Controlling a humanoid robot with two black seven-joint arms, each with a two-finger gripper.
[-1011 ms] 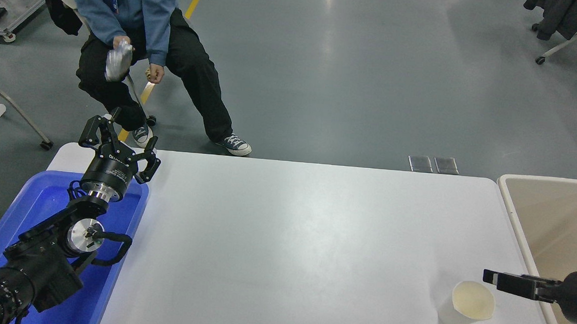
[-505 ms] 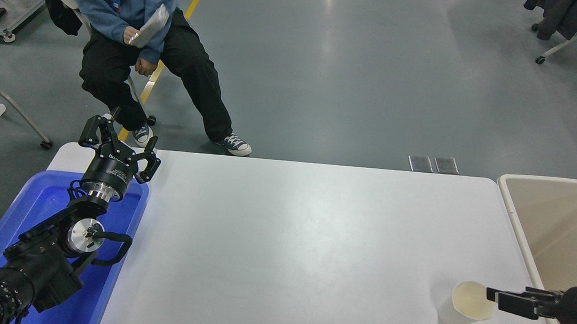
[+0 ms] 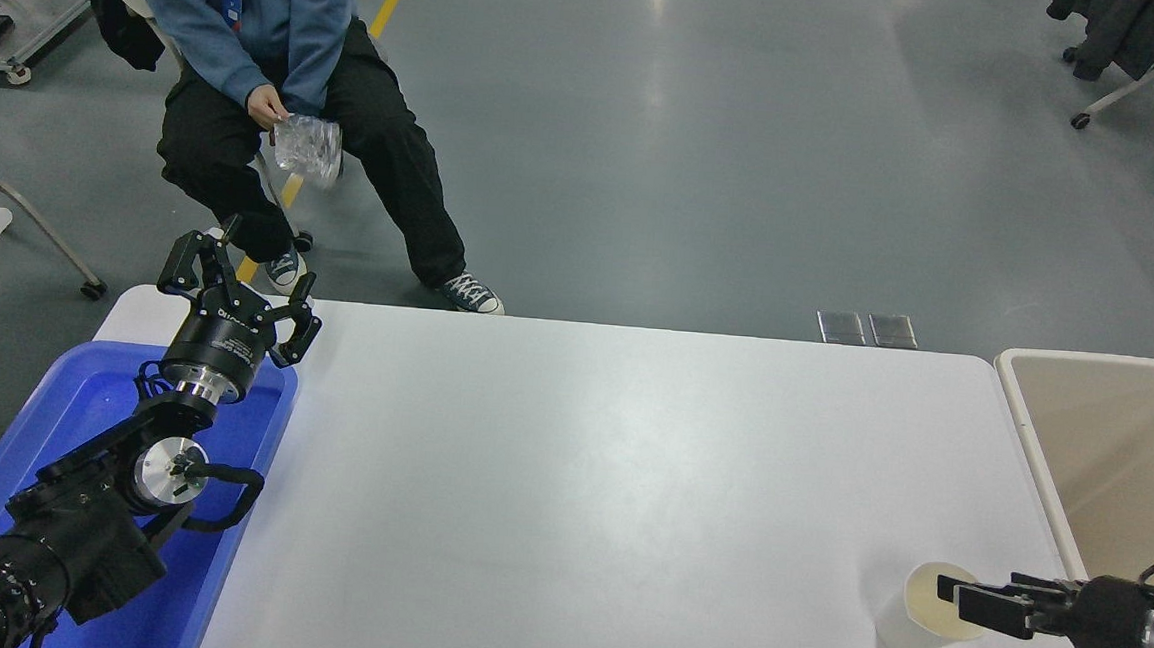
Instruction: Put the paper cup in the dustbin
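Right claw now lower, at the paper cup's rim.

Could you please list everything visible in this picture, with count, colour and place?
paper cup: one, white with a cream inside, near right part of the table, at the right gripper's tip.
dustbin: one, beige, off the table's right edge.
tub: one, bright blue, at the table's left end.
table: one, white, across the middle.
clear plastic item: one, transparent, in the seated person's hand.
person: one, blue top and black trousers, seated beyond the far left corner.
floor plates: two, grey, on the floor behind the table.
left gripper: one, black, open, parked above the tub.
right gripper: one, black, reaching from the lower right, its fingers over the cup's mouth.
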